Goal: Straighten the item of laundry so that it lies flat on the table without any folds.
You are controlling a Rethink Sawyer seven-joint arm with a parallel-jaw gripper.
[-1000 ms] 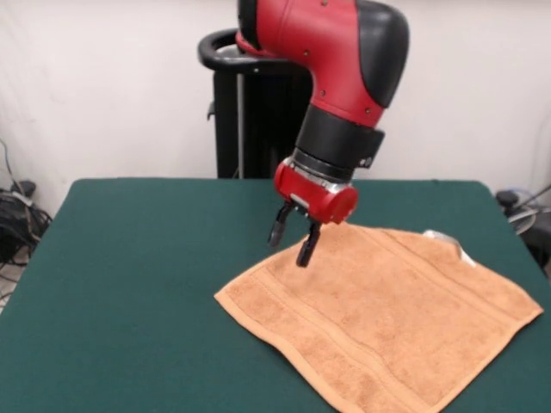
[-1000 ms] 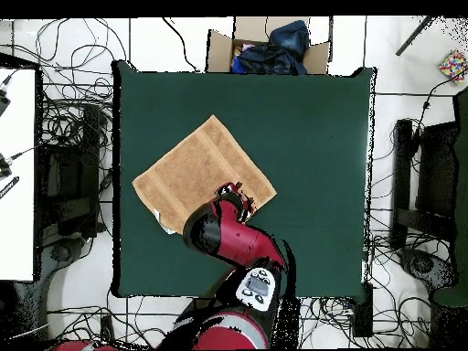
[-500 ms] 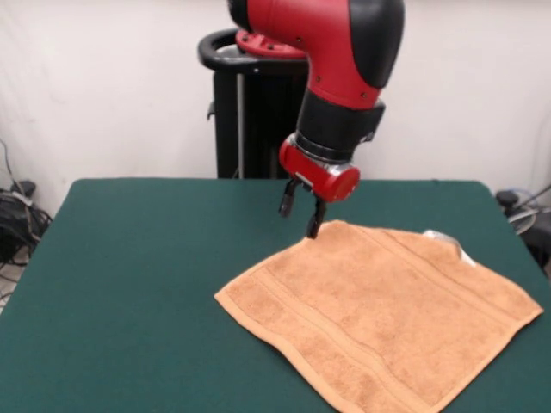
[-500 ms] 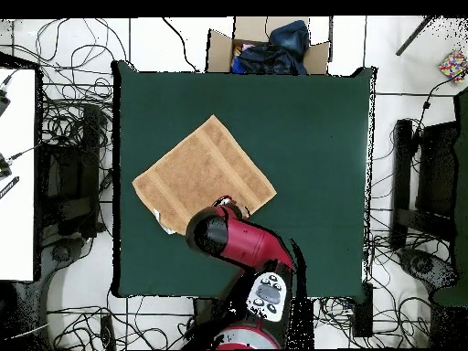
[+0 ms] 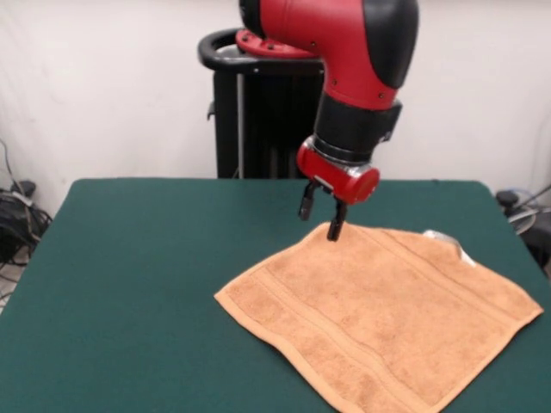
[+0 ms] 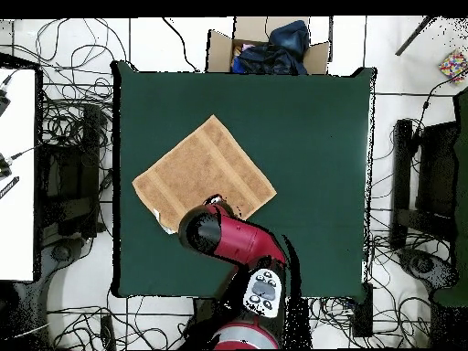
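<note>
The item of laundry (image 5: pixel 379 314) is an orange-tan towel lying spread out as a diamond on the right half of the green table (image 5: pixel 129 284). It looks flat, with border bands along two sides and a small white tag (image 5: pixel 449 241) at its far right corner. My gripper (image 5: pixel 321 218) hangs just above the towel's far corner, fingers apart and empty. Overhead, the towel (image 6: pixel 196 169) sits left of the table's (image 6: pixel 311 137) middle, and the red arm (image 6: pixel 224 238) covers its edge nearest the robot's base, hiding the gripper.
A cardboard box with dark cloth (image 6: pixel 265 46) stands beyond the table's far edge in the overhead view. Cables (image 6: pixel 64 119) lie on the floor around the table. The black pedestal (image 5: pixel 250 112) rises behind the table.
The gripper has risen and shifted right in the front view, from over the towel's left part to above its far corner. The towel has not moved.
</note>
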